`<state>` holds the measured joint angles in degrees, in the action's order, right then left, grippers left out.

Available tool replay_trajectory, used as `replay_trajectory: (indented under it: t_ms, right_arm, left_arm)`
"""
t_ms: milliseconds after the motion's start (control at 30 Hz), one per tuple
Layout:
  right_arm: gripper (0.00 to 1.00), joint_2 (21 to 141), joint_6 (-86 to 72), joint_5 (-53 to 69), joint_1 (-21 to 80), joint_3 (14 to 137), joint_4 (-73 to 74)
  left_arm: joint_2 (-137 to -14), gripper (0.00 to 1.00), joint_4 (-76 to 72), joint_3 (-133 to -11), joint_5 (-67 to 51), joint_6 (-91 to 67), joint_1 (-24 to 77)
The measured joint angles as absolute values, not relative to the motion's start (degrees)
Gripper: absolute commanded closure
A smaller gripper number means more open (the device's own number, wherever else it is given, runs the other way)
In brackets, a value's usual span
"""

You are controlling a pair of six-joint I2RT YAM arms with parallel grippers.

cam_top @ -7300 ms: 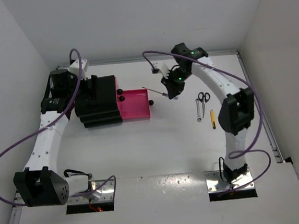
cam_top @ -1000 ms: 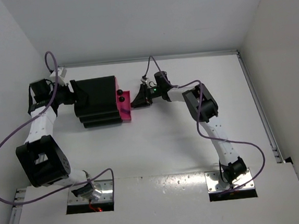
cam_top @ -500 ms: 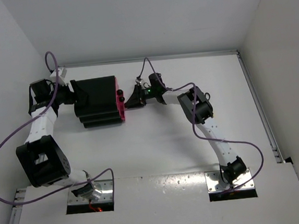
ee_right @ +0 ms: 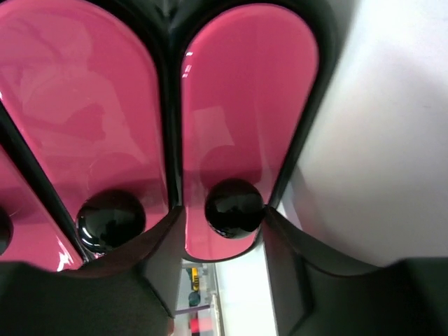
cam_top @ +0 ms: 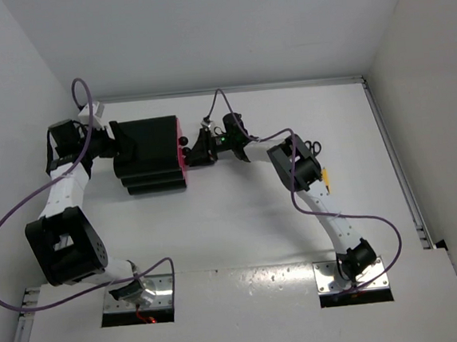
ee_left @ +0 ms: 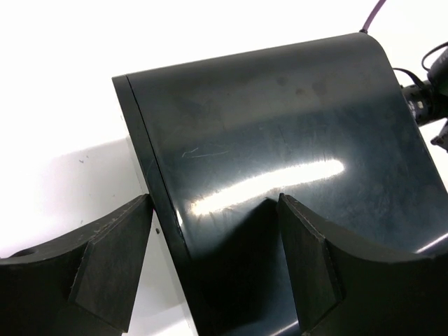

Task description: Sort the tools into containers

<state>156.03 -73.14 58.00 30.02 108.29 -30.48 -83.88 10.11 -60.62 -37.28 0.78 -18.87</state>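
The black drawer unit (cam_top: 147, 154) stands at the far left, its magenta-pink drawers (cam_top: 183, 152) all closed. My right gripper (cam_top: 197, 154) is at the drawer fronts. In the right wrist view its jaws (ee_right: 222, 210) stand slightly open round a round black knob (ee_right: 234, 208) of one pink drawer (ee_right: 245, 91), with a small gap on the left side. My left gripper (cam_top: 118, 147) is open and straddles the unit's rear edge (ee_left: 161, 210). The black-handled scissors (cam_top: 314, 145) and yellow cutter (cam_top: 325, 178) lie right of my right arm. The wrench and the blue-handled tool are hidden.
A second pink drawer front (ee_right: 77, 105) with its own knob (ee_right: 110, 220) sits beside the one between my fingers. White walls close the table at the back and on both sides. My right arm stretches across the middle of the table.
The pink drawer, open at first, has slid fully into the unit as my right gripper moved left with it. My left gripper has moved from the top of the unit to its rear edge.
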Motion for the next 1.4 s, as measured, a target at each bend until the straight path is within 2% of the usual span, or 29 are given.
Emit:
replay_trajectory:
  t_ms: [100,500,1000,1400]
  right_arm:
    - [0.44,155.76,-73.80,58.63,30.15,107.02,-32.45]
    - [0.44,146.28,-73.19,60.86,25.96,91.66,-34.79]
    - [0.43,139.98,-73.08,61.80,18.63,84.27,-37.71]
    - [0.43,139.04,-73.10,62.06,18.04,85.69,-37.85]
  left_arm:
    - [-83.88,0.24,9.10,-60.62,-36.01,0.82,-17.82]
    - [-83.90,0.29,4.67,-59.44,-32.95,-0.73,-13.43]
    - [-84.23,0.30,-1.17,-56.99,-32.21,-6.35,-5.96]
    - [-84.25,0.30,-6.28,-54.50,-31.73,-10.52,-1.72]
